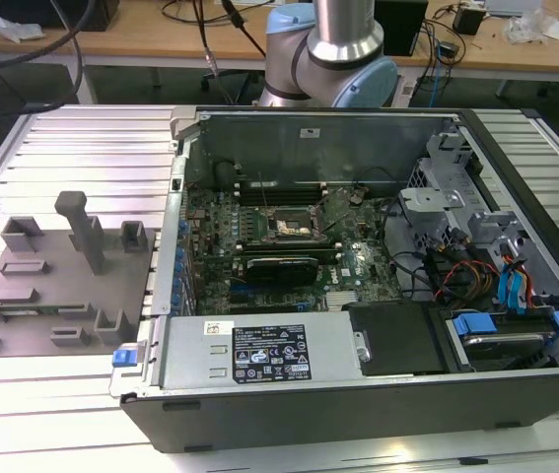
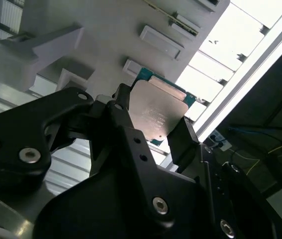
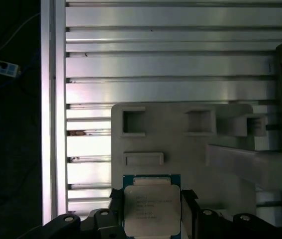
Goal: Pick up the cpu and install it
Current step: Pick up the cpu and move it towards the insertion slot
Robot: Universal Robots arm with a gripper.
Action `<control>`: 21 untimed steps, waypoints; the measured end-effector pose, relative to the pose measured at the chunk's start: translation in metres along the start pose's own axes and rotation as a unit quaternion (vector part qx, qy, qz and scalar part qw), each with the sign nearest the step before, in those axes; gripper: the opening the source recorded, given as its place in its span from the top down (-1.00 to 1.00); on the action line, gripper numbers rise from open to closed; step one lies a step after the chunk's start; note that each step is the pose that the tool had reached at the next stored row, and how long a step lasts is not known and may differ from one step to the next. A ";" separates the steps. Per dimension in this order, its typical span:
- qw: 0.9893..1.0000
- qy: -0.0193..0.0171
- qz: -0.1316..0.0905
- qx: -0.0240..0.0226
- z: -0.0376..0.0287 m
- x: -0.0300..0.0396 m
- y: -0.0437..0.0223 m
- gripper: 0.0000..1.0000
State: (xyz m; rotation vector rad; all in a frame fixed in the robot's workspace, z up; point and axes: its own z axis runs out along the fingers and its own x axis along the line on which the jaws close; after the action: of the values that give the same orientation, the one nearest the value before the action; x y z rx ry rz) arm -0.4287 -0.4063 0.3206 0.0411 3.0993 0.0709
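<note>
Gripper point(image 2: 154, 117) | clamps cpu point(image 3: 152, 209) | seemingly clear of tray point(image 3: 180, 149) | exterior view: away from socket point(image 1: 292, 228)

Can't see lower edge of cpu point(image 3: 152, 211) in first wrist view, cut by picture border, likewise most of gripper point(image 3: 152, 201). In second wrist view, can't see cpu's lower corner, hidden behind gripper's dark body. In exterior view, loses part of gripper past the exterior view's left border and arm point(image 1: 343, 39) past the top; can't tell fingertips there, too small.

Silvery-grey cpu point(image 3: 151, 209) with teal-green rim, black fingers point(image 2: 183, 142), pale grey tray point(image 3: 180, 154), ribbed silver table point(image 3: 170, 64), green motherboard point(image 1: 353, 261).
</note>
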 end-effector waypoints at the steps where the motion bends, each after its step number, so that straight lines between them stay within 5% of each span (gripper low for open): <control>1: 1.000 0.000 0.000 0.000 -0.0027 -0.0001 0.0002 -0.09; 9: 1.000 0.000 0.000 0.000 -0.0298 -0.0012 0.0016 -0.09; 16: 1.000 0.000 0.000 0.000 -0.0610 -0.0024 0.0035 -0.09; 21: 1.000 0.000 0.000 0.000 -0.1024 -0.0041 0.0061 -0.09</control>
State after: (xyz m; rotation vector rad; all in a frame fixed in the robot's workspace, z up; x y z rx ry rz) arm -0.4287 -0.4049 0.4233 0.0411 3.0991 0.0710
